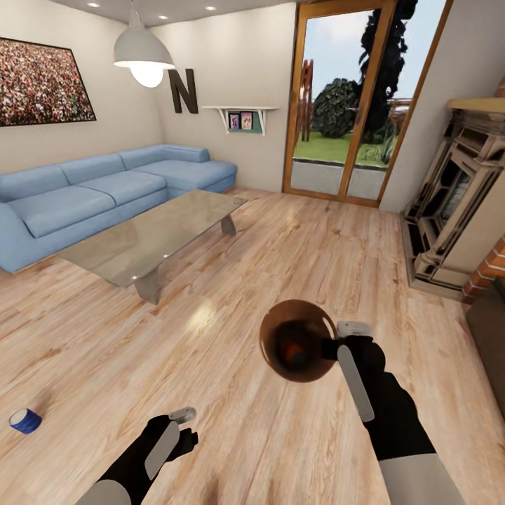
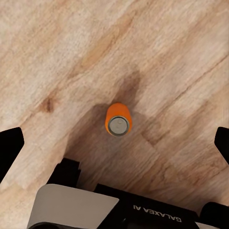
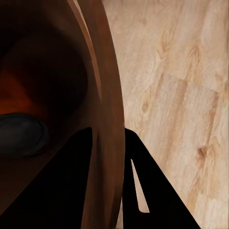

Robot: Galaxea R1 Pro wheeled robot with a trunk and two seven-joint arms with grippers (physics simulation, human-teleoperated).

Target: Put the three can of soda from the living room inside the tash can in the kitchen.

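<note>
Domestic living room, simulated. Identifying features: long blue corner sofa [image 1: 98, 193]; glass-topped coffee table [image 1: 151, 235]; pale wood-plank floor [image 1: 294, 245]; framed crowd picture [image 1: 42, 81]; large dark letter N [image 1: 184, 91]; white dome pendant lamp [image 1: 143, 50]; brick-sided fireplace [image 1: 456, 196]; wood-framed glazed garden door [image 1: 351, 105].
</note>
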